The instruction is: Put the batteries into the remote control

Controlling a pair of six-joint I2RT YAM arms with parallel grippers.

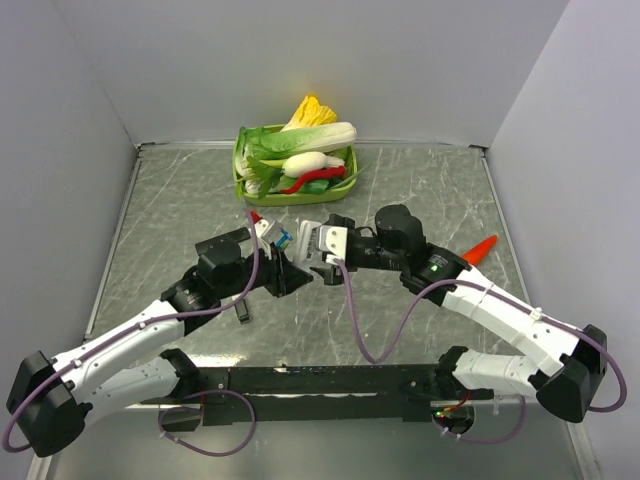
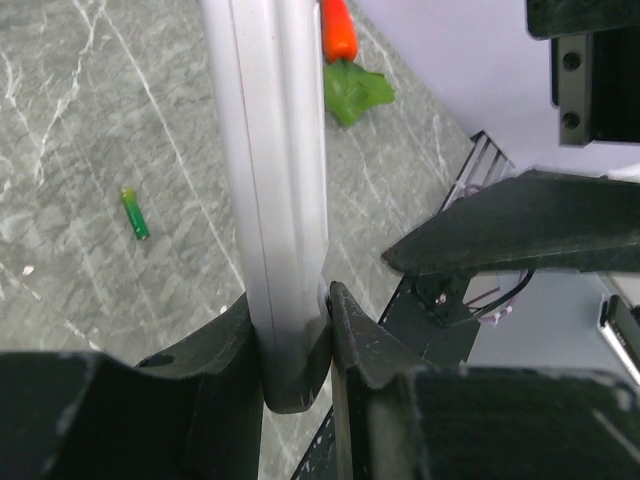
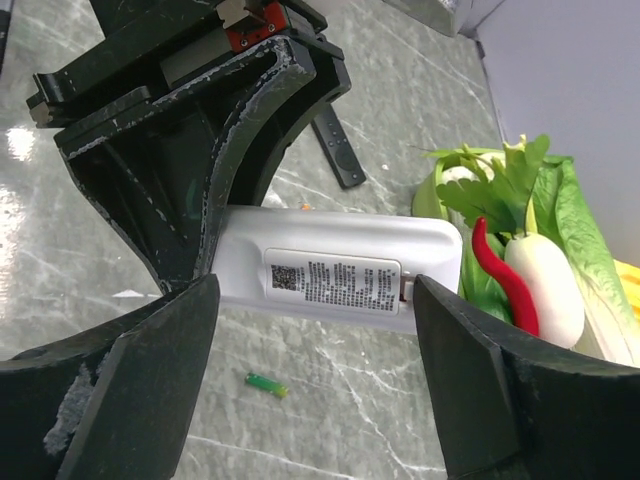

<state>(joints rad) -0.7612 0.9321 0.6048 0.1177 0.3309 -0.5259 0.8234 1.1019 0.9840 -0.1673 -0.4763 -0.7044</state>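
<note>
Table [image 1: 440, 200] of grey marble pattern carries everything here. At its far edge stands a green basket [image 1: 240, 175] full of vegetables, which is not our concern.

In the middle, lifted above the table, we see the white remote [image 3: 335, 275]. The left fingers [image 2: 365, 345] are closed tight on one end of it, and the rest of the body sticks out free. The right fingers [image 3: 130, 380] stand wide apart, both on the label side of the remote. They do not touch it and they hold nothing. The back with the printed label faces the right wrist camera; whether the battery cover is off we cannot tell.

We judge the remote to be light, stiff plastic with a smooth, rather slippery shell. Because it is held by one end only, a push on the free end could turn it in the grip. A second hold should go on the long edges, away from the label area.

A black remote [image 3: 335, 150] lies flat on the table, apart.

Smallest is the green battery [image 3: 266, 383], which lies alone on the table near the held remote. We expect it to be hard, smooth, heavy for its size, and quick to roll. It is best pinched across its middle, with the fingers square to its length, so that it does not slip out.
</note>
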